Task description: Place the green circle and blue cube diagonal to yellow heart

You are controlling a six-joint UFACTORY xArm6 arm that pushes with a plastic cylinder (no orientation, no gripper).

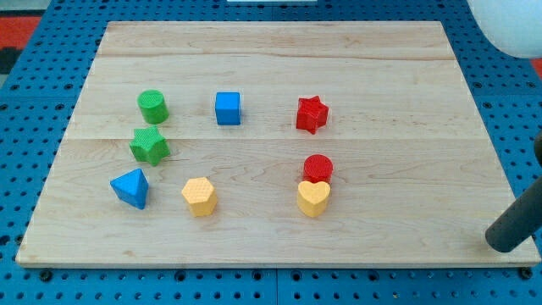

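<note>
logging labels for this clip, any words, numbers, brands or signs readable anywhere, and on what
None: no text, number, brand or sign can be read in this view.
The wooden board shows only bare grain.
The blocks are plain, among them the green circle, blue cube and yellow heart.
The blue pegboard has only holes.
My tip, off the board at the view's lower right, is unmarked.

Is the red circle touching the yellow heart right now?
Touching. The camera view shows the red circle butted against the yellow heart's top edge, no board between them.
</note>
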